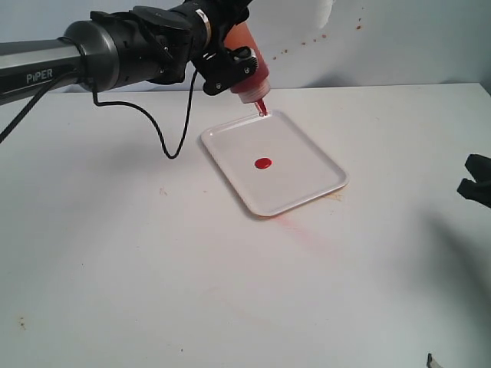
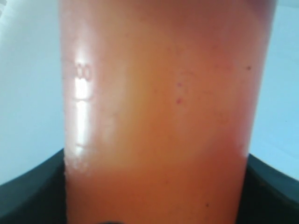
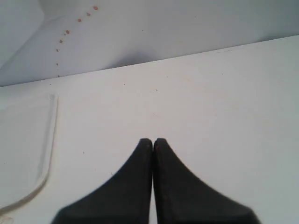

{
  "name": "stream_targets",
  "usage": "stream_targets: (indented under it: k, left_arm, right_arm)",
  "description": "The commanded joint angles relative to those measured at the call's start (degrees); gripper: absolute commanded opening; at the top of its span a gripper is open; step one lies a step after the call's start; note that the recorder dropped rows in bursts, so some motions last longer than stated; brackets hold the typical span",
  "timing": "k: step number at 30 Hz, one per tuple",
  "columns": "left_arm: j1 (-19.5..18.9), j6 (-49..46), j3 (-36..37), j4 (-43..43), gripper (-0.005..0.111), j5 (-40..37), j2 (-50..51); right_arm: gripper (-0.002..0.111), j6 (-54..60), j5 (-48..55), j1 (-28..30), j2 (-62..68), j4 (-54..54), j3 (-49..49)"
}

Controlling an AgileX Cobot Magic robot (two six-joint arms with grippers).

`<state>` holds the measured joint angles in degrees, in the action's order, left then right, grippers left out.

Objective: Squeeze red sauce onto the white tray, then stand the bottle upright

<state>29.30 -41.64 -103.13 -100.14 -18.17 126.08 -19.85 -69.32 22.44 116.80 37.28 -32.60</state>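
left claw: gripping bottle, nozzle down | tray: below claw, nozzle at its rim | sauce: round dot mid-tray, below claw | right claw: jaws pressed together, empty, apart from tray

Left arm stretched level across the far side, wrist angled down. Left gripper clamped around the bottle. Right gripper low at the right edge, jaws pressed together.

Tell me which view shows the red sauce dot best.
Exterior view: the red sauce sits unobstructed on the white tray. Left wrist view shows only the bottle; right wrist view, only a tray corner.
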Motion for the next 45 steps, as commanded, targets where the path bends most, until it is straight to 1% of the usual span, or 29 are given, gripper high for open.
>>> stream_targets:
  k: [1, 3, 5, 8, 11, 13, 18, 23, 25, 27, 30, 33, 35, 40, 42, 45]
  left_arm:
    - [0.22, 1.81, -0.46, 0.19, 0.000, -1.93, -0.90]
    - [0.22, 3.29, -0.46, 0.19, 0.000, -2.92, -0.90]
    - [0.22, 4.58, -0.46, 0.19, 0.000, -4.23, -0.90]
    - [0.22, 8.01, -0.46, 0.19, 0.000, -5.93, -0.90]
    - [0.22, 12.55, -0.46, 0.19, 0.000, -5.91, -0.90]
    - [0.22, 13.79, -0.46, 0.19, 0.000, -5.68, -0.90]
    - [0.22, 13.79, -0.46, 1.54, 0.000, -5.74, -0.90]
    - [0.22, 12.73, -0.02, 8.59, 0.000, -5.58, -2.30]
    - [0.22, 11.05, 1.32, 9.38, 0.000, -5.58, -3.93]
    - [0.22, 6.43, 4.07, 12.51, 0.000, -5.58, -6.07]
    - [0.22, 5.43, 8.21, 16.96, 0.000, -5.44, -8.86]
    - [0.22, 1.51, 13.31, 16.73, 0.000, -2.98, -10.38]
    - [0.22, 0.63, 15.57, 16.73, 0.000, -2.79, -10.24]
    - [0.22, 2.64, 16.25, 16.99, 0.000, -4.70, -10.01]
    - [0.22, 4.32, 16.25, 16.99, 0.000, -4.70, -10.01]
    - [0.22, 4.33, 16.27, 17.38, 0.000, -4.46, -10.01]
  right_arm:
    - [0.000, 2.56, -0.64, -4.02, -0.40, -1.23, -1.42]
    - [0.000, 4.15, -0.64, -5.75, -0.40, 0.16, -2.25]
    - [0.000, 5.13, -0.64, -7.17, -0.40, -0.96, -2.25]
    - [0.000, 5.13, -0.64, -7.72, -0.40, -3.02, -2.25]
    - [0.000, 5.13, -0.64, -7.72, -0.40, -3.72, -2.25]
    - [0.000, 5.13, -0.64, -7.72, -0.40, -3.72, -2.25]
    - [0.000, 5.13, -0.64, -7.72, -0.40, -3.95, -2.25]
    - [0.000, 5.13, -0.64, -7.72, -0.40, -5.14, -2.25]
    - [0.000, 4.90, -0.64, -7.72, -0.40, -5.57, -2.25]
    - [0.000, 4.90, -0.64, -7.72, -0.40, -5.57, -2.25]
    - [0.000, 4.90, -0.64, -7.72, -0.40, -5.57, -2.25]
    - [0.000, 4.90, -0.64, -7.72, -0.40, -5.57, -2.25]
    - [0.000, 4.78, -0.64, -7.72, -0.40, -5.56, -2.25]
    - [0.000, 4.62, -0.64, -7.72, -0.40, -5.56, -2.25]
    - [0.000, 4.49, -0.64, -7.72, -0.40, -5.69, -2.25]
    - [0.000, 4.49, -0.64, -7.72, -0.40, -5.69, -2.25]
